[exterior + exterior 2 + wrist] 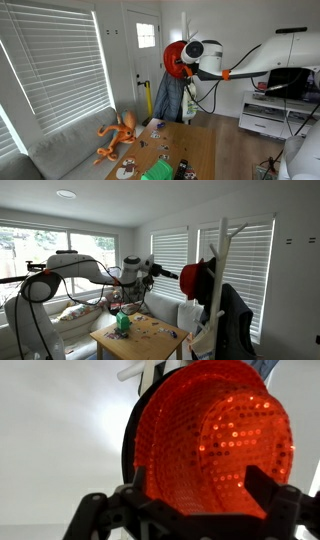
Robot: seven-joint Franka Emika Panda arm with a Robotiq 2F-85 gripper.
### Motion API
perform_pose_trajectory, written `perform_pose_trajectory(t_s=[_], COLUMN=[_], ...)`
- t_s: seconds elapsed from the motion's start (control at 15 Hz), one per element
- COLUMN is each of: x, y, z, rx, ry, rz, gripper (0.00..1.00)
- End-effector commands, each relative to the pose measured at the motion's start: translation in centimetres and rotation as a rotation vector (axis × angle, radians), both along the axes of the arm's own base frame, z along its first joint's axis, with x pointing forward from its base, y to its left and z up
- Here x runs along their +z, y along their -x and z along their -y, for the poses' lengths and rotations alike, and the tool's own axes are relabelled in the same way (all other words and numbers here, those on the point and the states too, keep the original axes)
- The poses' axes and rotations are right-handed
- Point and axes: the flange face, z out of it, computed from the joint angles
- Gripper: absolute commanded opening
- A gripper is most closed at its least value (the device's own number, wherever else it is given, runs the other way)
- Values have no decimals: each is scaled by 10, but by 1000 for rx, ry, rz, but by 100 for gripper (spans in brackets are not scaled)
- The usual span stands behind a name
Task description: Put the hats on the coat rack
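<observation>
**A:** Where's the red hat (193,278) sitting relative to the gripper (171,275)?

**B:** Right in front of it. In the wrist view the red hat (215,445) is filling most of the frame. The gripper (185,512) is showing its fingers (95,510) spread wide, one on each side of the hat's lower edge. The hat's hanging up high against the top of the coat rack (222,240).

**A:** Are the fingers actually touching it?

**B:** Can't tell, the angle isn't showing contact either way. A dark edge (129,440) is peeking out behind the red hat's left side. Could be the black hat, not clear. Only a bit of the coat rack (136,372) is poking in above it there.

**A:** Anything crowding it?

**B:** A dark jacket (236,320) is hanging on the rack just below the hat. Down low, well apart, a wooden table (195,140) is carrying a green thing (158,172) and some small bits. An orange plush toy (118,133) is lying at the edge of the grey sofa (60,150).
</observation>
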Motion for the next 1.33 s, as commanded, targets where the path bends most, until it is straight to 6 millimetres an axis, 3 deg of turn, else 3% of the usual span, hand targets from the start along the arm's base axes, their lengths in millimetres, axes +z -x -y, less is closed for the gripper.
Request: perform_pose_trajectory(t_s=[0.0, 0.6, 1.27], x=[19, 54, 73], y=[3, 17, 21], z=[-13, -50, -96], rx=[-9, -25, 27], ry=[-118, -397, -446], rz=[16, -116, -204], gripper=[100, 100, 100])
